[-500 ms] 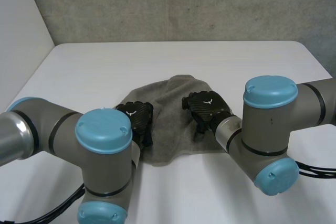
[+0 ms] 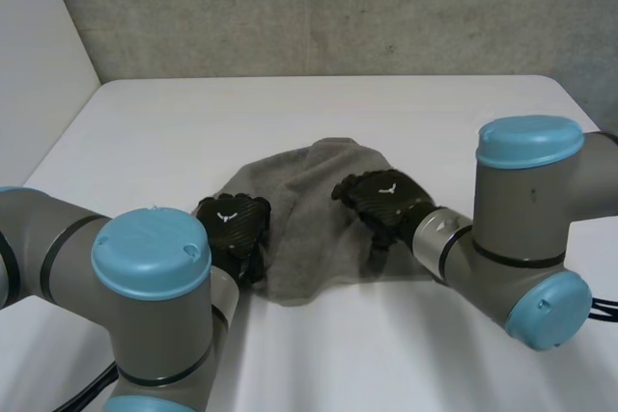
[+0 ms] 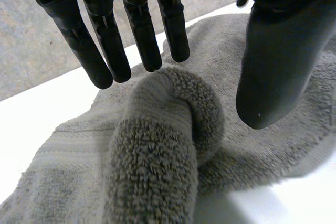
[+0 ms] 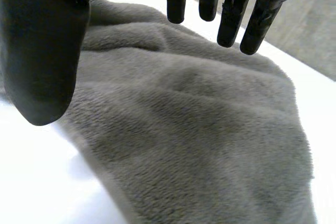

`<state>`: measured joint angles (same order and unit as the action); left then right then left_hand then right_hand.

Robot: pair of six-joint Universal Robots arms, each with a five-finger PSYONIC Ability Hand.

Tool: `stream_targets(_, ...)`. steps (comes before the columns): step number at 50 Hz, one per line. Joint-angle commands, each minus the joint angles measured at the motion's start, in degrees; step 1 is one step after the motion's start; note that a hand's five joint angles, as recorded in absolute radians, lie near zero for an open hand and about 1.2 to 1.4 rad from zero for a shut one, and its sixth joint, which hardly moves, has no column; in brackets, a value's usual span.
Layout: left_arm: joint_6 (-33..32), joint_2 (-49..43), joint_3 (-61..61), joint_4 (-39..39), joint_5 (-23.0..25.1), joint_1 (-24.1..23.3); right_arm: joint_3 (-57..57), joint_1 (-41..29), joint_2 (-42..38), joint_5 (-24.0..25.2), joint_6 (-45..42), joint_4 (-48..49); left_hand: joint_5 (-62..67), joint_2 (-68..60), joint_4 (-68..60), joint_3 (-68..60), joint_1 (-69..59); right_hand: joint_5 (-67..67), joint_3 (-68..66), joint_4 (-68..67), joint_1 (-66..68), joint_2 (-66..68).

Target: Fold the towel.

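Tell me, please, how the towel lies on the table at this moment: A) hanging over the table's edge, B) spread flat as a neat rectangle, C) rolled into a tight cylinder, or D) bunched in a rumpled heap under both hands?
D: the towel sits as a rumpled heap on the table, with the left hand over one side and the right hand over the other, both with straight, open fingers.

1. Head view: high behind both arms, facing 12 o'clock, down onto worktop (image 2: 386, 113).
2. Wrist views: close, along left hand (image 3: 139, 30) and right hand (image 4: 229, 19).
3. All three share the towel (image 2: 309, 190).
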<state>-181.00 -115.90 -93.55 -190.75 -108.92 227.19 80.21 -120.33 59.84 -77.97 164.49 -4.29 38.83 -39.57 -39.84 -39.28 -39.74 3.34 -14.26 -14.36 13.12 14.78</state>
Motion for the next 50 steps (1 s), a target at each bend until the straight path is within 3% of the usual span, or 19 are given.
stream_targets(1,-0.05,3.22,-3.47,2.48,0.29,-0.43,0.30,5.96,3.52,-1.83,-1.62,0.69,-14.22,4.97,5.24,4.68,5.14,-3.34,4.26,4.36,-3.12,-4.78)
stream_targets(10,-0.41,3.66,-6.12,2.84,2.05,0.27,4.87,11.25,4.85,-1.31,-6.55,-0.37,-14.56,5.30,5.57,5.01,5.48,-3.34,4.26,4.36,-3.12,-4.78)
stream_targets(21,-1.20,0.41,-4.98,2.31,2.66,7.39,13.75,18.64,6.17,1.33,-10.16,4.55,-15.23,5.97,6.24,5.69,6.15,-2.75,3.67,3.77,-2.54,-4.19)
stream_targets(29,-6.91,-3.89,-1.64,2.13,3.36,13.01,15.33,20.04,5.38,4.23,-10.16,6.66,-15.07,5.81,6.08,5.52,5.98,-2.75,3.67,3.77,-2.54,-4.19)
stream_targets(50,-7.17,-4.69,0.03,0.90,4.16,13.72,14.80,19.34,1.86,3.18,-12.70,8.95,-11.53,2.28,2.55,1.99,2.45,6.66,-5.75,-5.65,6.88,5.22)
